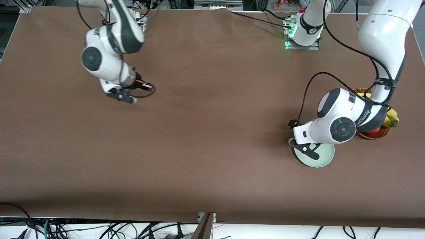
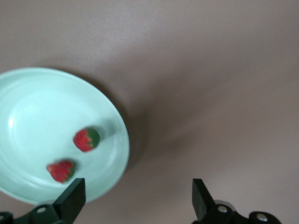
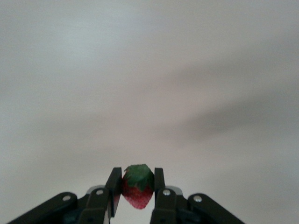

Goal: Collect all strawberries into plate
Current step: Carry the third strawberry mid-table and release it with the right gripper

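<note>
You are in a robot lab, not a home. Two big white robot arms (image 1: pixel 382 49) are bolted by their bases (image 1: pixel 303 41) to one long table with a plain brown cover (image 1: pixel 212 132). One base glows with a small green light. Silver metal frame bars (image 1: pixel 212 4) run along the edge where the bases stand. Lots of black cables (image 1: pixel 99 229) lie in a tangle just past the edge nearest the front camera. Black wires also loop along the arms themselves.
</note>
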Robot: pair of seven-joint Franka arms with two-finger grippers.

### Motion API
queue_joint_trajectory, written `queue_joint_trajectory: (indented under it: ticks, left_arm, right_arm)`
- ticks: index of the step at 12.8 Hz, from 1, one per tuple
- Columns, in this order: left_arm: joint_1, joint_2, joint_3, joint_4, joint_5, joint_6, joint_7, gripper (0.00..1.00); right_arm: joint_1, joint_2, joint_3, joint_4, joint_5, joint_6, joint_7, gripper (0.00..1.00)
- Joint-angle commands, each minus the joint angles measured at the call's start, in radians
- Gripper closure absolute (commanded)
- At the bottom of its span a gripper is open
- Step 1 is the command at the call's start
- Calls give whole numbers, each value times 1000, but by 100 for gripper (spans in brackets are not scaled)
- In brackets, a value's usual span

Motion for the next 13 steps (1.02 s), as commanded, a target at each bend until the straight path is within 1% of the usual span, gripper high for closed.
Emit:
queue_joint_trajectory:
  ticks: [1, 2, 3, 4, 5, 6, 7, 8, 9, 10, 11, 12, 13]
  left_arm:
    - [-8, -6, -26, 11, -18, -40, -154, 0]
    - [-16, -4, -26, 11, -18, -40, -164, 0]
    - [-16, -4, -26, 8, -19, -40, -164, 0]
    - [-16, -4, -26, 6, -19, -40, -164, 0]
    - [-16, -3, -26, 5, -19, -40, -164, 0]
    - [-16, -1, -26, 3, -19, -40, -164, 0]
    - [-18, -1, -26, 2, -19, -40, -164, 0]
    - [-18, 0, -26, 2, -19, -40, -164, 0]
    - [-19, 2, -26, 2, -19, -40, -165, 0]
    - [-19, 2, -26, 2, -19, -40, -165, 0]
    - [-19, 2, -26, 2, -19, -39, -165, 0]
    - [-19, 4, -26, 2, -19, -40, -165, 0]
    - [-19, 4, -26, 2, -19, -40, -164, 0]
  right_arm:
    - [-11, 411, 41, 450, 242, -75, 54, 100]
    - [-17, 516, 54, 593, 323, -77, 95, 100]
    - [-25, 602, 56, 712, 388, -65, 144, 100]
    - [-25, 668, 58, 807, 428, -51, 198, 99]
    - [-25, 722, 74, 881, 456, 2, 264, 98]
    - [-25, 753, 123, 921, 460, 99, 318, 97]
    - [-25, 770, 184, 930, 460, 220, 358, 96]
    - [-23, 791, 241, 931, 459, 323, 385, 91]
    - [-14, 816, 277, 932, 456, 412, 412, 81]
    - [-6, 831, 298, 932, 454, 476, 438, 55]
    - [-3, 831, 301, 932, 451, 486, 453, 14]
    - [-5, 819, 300, 931, 445, 466, 452, 1]
    - [-12, 808, 289, 932, 441, 404, 452, 1]
